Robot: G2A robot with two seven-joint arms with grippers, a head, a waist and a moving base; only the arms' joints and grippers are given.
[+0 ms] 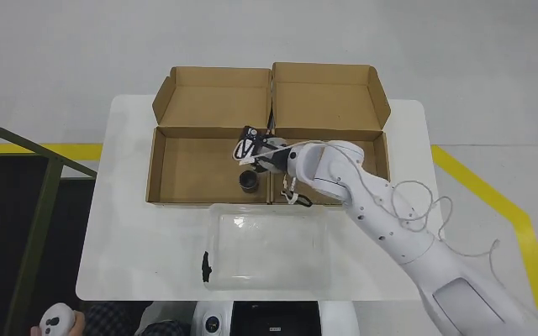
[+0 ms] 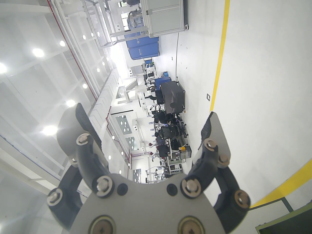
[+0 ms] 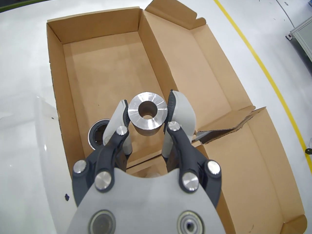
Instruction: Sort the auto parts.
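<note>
The left hand (image 2: pixel 146 116) is hanging open and empty, pointing out into the hall. Past the clear tray (image 1: pixel 269 244) on the bench (image 3: pixel 22 98), the right hand (image 3: pixel 148 104) is gripping a silver metal ring (image 3: pixel 147 121) by its sides above the left cardboard box (image 3: pixel 57 74), just beyond a black bearing (image 3: pixel 96 132) lying near the box's closest wall. A low, level release seems wise, steering off the bearing; bare box floor is lying open toward the far wall.

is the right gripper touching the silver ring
Touching: the right wrist view shows the right gripper, fingers pressed against both sides of the silver ring.
</note>
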